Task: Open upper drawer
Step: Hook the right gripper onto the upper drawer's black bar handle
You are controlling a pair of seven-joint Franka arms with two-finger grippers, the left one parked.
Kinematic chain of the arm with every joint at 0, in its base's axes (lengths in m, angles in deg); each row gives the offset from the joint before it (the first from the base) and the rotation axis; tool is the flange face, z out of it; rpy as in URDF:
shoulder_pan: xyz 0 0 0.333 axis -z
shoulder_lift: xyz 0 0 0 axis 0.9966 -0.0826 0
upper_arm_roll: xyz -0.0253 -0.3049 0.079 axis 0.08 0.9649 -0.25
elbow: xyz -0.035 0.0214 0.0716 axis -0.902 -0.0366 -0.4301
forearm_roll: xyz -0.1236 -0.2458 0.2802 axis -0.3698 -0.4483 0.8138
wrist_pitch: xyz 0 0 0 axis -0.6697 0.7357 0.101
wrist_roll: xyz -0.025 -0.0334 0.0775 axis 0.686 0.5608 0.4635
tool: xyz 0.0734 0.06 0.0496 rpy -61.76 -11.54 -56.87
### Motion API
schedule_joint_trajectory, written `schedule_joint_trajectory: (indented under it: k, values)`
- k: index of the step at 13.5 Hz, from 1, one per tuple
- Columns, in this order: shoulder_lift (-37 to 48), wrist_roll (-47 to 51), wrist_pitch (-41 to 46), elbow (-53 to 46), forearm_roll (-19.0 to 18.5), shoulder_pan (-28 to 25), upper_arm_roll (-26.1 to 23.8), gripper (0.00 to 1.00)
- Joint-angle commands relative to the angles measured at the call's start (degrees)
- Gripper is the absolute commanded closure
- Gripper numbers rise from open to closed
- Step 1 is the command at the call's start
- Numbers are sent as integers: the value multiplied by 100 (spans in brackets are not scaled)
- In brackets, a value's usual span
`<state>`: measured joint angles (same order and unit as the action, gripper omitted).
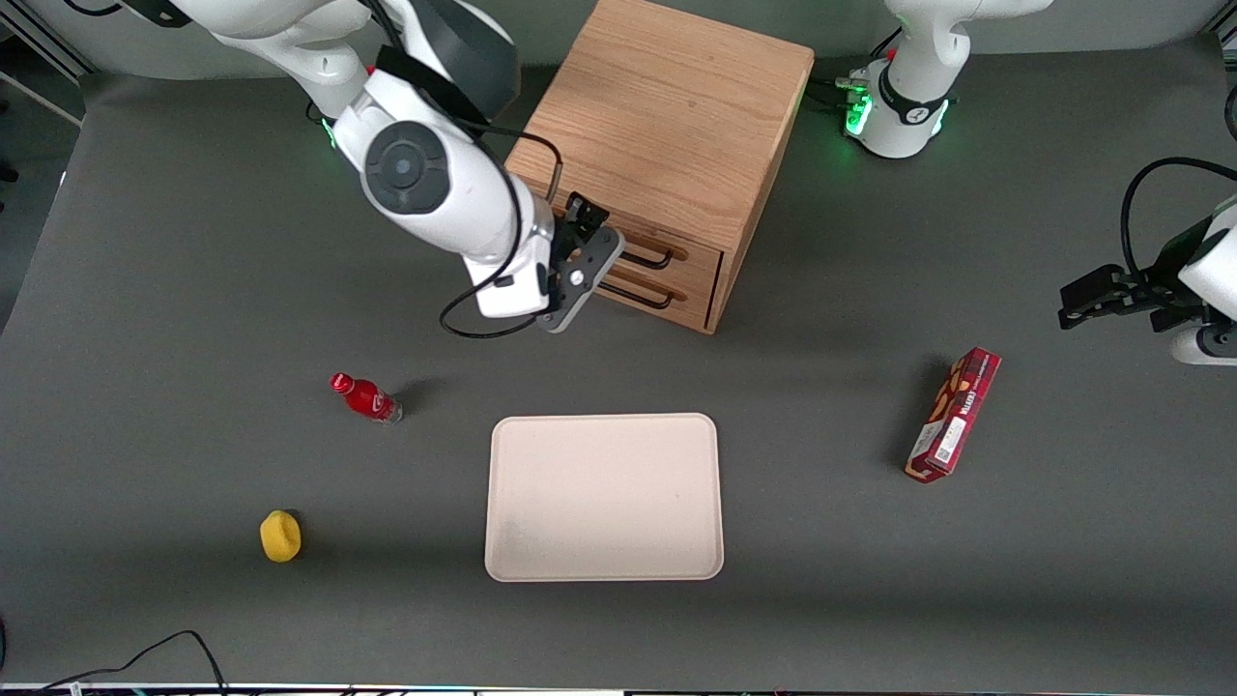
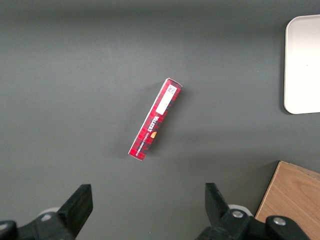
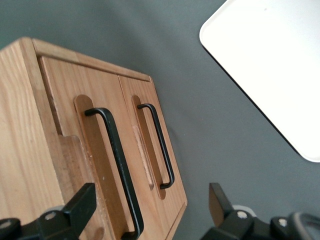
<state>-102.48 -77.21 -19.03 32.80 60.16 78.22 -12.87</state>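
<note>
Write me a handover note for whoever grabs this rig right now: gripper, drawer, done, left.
Gripper: open, in front of the oak cabinet, at the working-arm end of the drawer handles, holding nothing.
Upper drawer: looks shut, front level with the lower drawer. Its black bar handle sits between the open fingers in the right wrist view, not yet clamped.
Done: approach to the handle.
Left: close on the upper handle, pull the drawer out.

Even overhead light, soft shadows, sharp focus.
</note>
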Motion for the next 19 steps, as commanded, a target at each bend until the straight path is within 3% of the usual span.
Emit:
schedule_joint_trajectory:
  k: [1, 8, 19]
  values:
    - [-222, -426, -36, 110, -206, 35, -128, 0]
    - [-354, -470, -97, 471, -206, 35, -268, 0]
    - [-601, -699, -985, 753, -373, 35, -251, 0]
